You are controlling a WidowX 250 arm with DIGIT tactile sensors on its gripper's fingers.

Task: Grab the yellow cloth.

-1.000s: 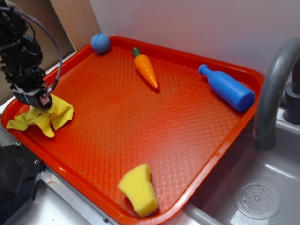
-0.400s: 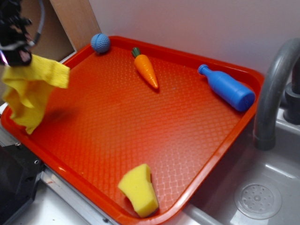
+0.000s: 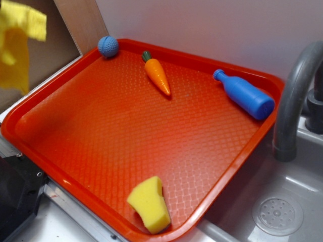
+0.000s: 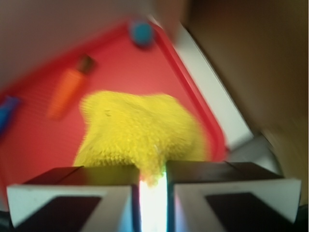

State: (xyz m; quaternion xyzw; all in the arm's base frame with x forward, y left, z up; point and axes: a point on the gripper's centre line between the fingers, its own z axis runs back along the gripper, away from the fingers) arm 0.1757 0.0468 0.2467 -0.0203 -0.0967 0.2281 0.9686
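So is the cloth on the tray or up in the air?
In the air. The cloth hangs clear above the tray, pinched in the gripper.

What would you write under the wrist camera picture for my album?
Gripper pinching the soft bright-yellow cloth above the red plastic tray.

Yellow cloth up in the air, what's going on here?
The WidowX's pincer is shut on the yellow cloth, which hangs clear above the red tray's left side. On the tray lie a carrot toy, blue bottle, blue ball and yellow sponge, none touched.
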